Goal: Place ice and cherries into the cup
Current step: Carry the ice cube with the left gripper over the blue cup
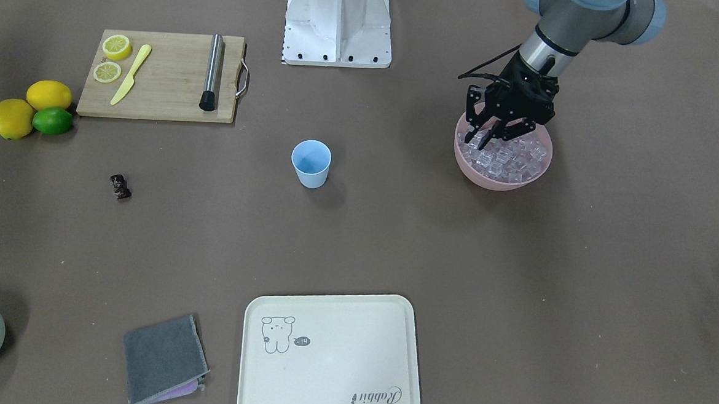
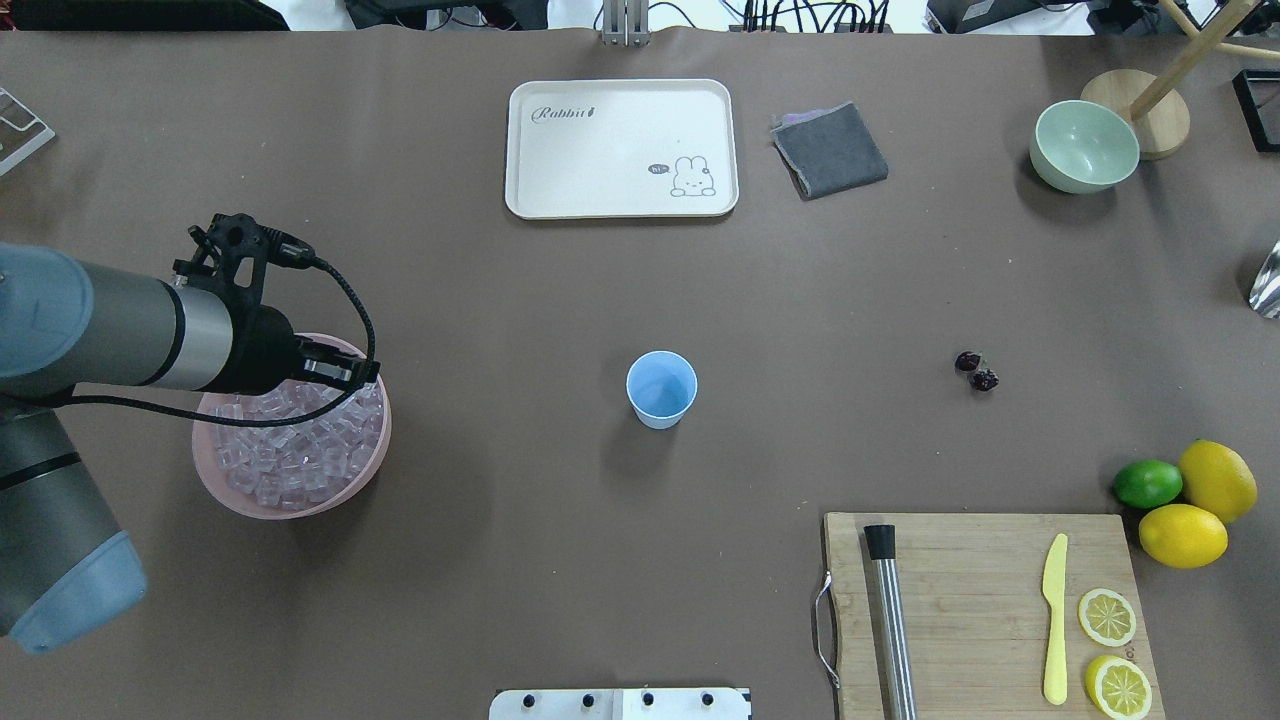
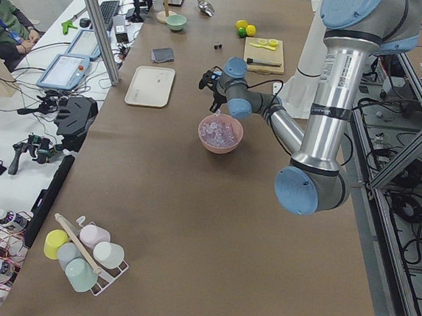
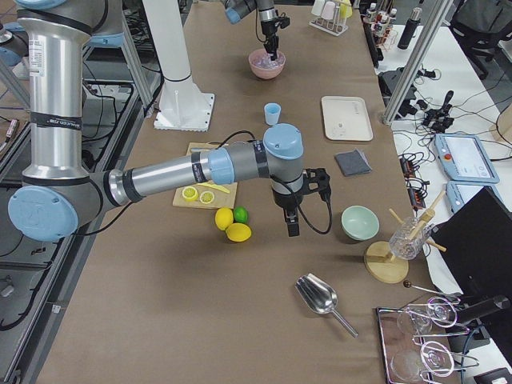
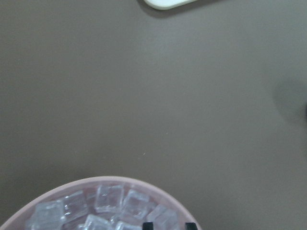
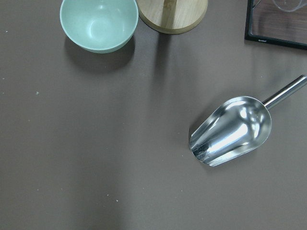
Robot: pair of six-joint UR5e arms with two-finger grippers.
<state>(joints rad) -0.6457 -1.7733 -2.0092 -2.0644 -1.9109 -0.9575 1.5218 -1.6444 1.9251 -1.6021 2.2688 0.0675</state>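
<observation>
Seemingly the ice step is in hand, at its pickup. At the left of the overhead view, the left end effector (image 1: 484,138) moves tips-down above the pink bowl (image 2: 352,487), clear of the ice (image 2: 290,455) heaped there. Its fingers stand partly closed, both tips showing at the bottom edge of the left wrist view with a gap between them. A cube is most likely gripped.

At the middle of the frame stands the cup (image 2: 661,388), upright on the bare tabletop (image 2: 500,300), well apart from the bowl, and it looks empty. Right of centre lie the cherries (image 2: 976,371), two dark lumps touching each other, well apart from the cup.

Out past the right edge of that view, the right end effector (image 4: 293,228) shows only in the right side view, hanging above the tabletop. Whether it is open or closed I cannot tell.

The next move probably calls for a carry rightward to a release over the cup's mouth.
</observation>
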